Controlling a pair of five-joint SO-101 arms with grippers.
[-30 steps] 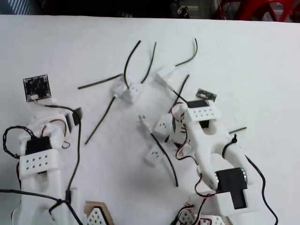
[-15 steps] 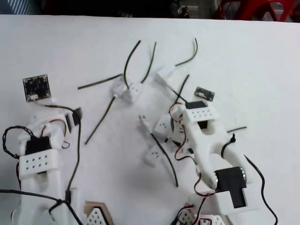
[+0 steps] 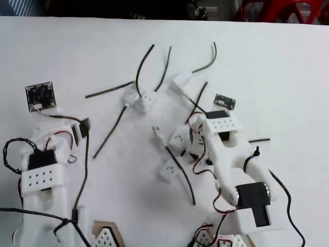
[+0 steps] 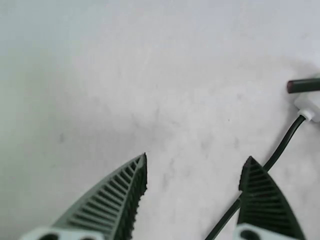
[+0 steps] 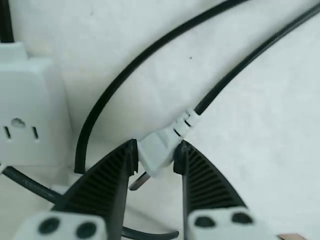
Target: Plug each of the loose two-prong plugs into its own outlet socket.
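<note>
Your right gripper (image 5: 157, 146) is pinching a white plug (image 5: 159, 150) by its body. In the right wrist view the two ribbed jaws press on either side of it. Its metal prongs (image 5: 137, 182) stick out past the jaws, tilted and clear of any slot. The plug's black cord (image 5: 240, 70) runs away across the white table (image 5: 260, 140). A white outlet block (image 5: 27, 125) lies near the plug but apart from it, its slots facing the camera. A second black cord (image 5: 120, 80) curves between block and plug.

The high view gives you the layout instead. The right arm (image 3: 226, 149) lies over the middle of the table and its white body covers the pinch. Two blocks sit just beside it: an upper block (image 3: 179, 138) by its front end and a lower block (image 3: 167, 171) closer to the arm bases. You cannot tell which of these is the one the wrist camera sees. Farther out lies a joined pair of blocks (image 3: 141, 101) with cords trailing from it.

Your left gripper (image 4: 196, 158) has its jaws spread wide over bare table. In its wrist view a thin black cable (image 4: 280, 150) passes just beside one jaw tip and ends in a white connector (image 4: 307, 107). A cut cable end (image 4: 302, 86) lies near that connector. From above, the left arm (image 3: 43, 177) sits at the table's left side, well apart from the blocks, with a small circuit board (image 3: 41, 96) beyond it.
</note>
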